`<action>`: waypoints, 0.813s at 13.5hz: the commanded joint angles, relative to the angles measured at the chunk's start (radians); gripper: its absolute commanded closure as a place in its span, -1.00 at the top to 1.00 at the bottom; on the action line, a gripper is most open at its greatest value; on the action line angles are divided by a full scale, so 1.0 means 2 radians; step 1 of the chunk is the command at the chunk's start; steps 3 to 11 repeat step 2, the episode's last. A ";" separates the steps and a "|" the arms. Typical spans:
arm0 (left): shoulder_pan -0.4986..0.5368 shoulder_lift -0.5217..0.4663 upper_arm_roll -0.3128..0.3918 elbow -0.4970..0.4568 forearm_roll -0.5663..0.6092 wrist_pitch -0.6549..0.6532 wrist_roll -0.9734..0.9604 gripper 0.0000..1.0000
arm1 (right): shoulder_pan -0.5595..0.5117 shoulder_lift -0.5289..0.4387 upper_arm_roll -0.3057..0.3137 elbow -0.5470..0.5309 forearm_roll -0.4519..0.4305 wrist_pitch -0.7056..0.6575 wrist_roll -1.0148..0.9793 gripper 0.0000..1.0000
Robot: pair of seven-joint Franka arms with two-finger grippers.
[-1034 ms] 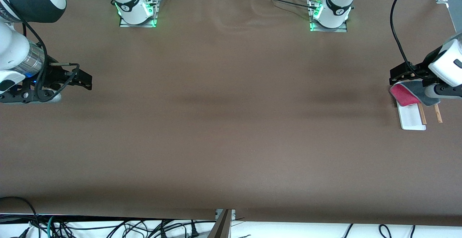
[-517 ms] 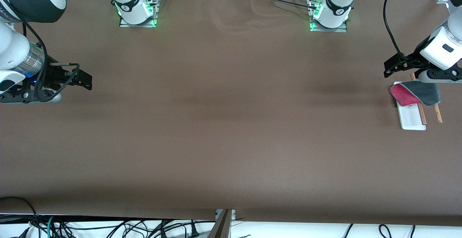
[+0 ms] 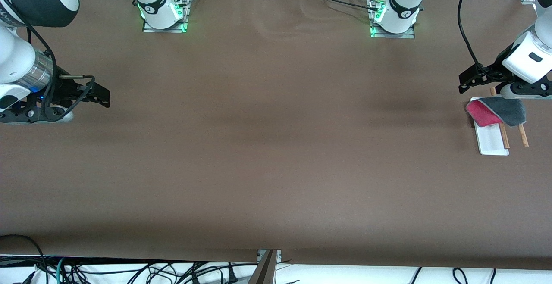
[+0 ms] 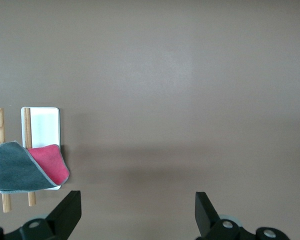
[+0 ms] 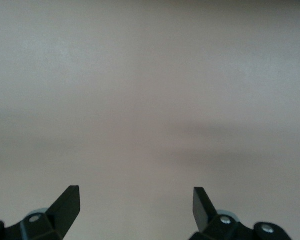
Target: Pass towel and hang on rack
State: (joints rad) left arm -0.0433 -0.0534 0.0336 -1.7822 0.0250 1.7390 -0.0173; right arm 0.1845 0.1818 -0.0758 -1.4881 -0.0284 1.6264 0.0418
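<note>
At the left arm's end of the table the towel [image 3: 496, 111] hangs over the two wooden rods of the rack [image 3: 492, 139] — grey side up, pink side folded out above the white base. The left gripper [image 3: 470, 79] hovers just beside the rack with its fingers spread wide and nothing between them. The right gripper [image 3: 100, 95] waits over the table at the right arm's end, also spread and empty. By my judgement the hanging step is finished — the left arm is already clear of the cloth, and no move is left to make.
</note>
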 commanded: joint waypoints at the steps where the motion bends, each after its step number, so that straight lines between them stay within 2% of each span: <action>1: 0.015 0.008 -0.015 0.012 -0.006 0.000 -0.004 1.00 | 0.000 -0.007 0.001 -0.001 -0.003 -0.003 0.006 1.00; 11: 0.015 0.007 -0.018 0.012 -0.006 0.000 -0.004 1.00 | 0.000 -0.007 0.001 0.000 -0.003 -0.003 0.006 1.00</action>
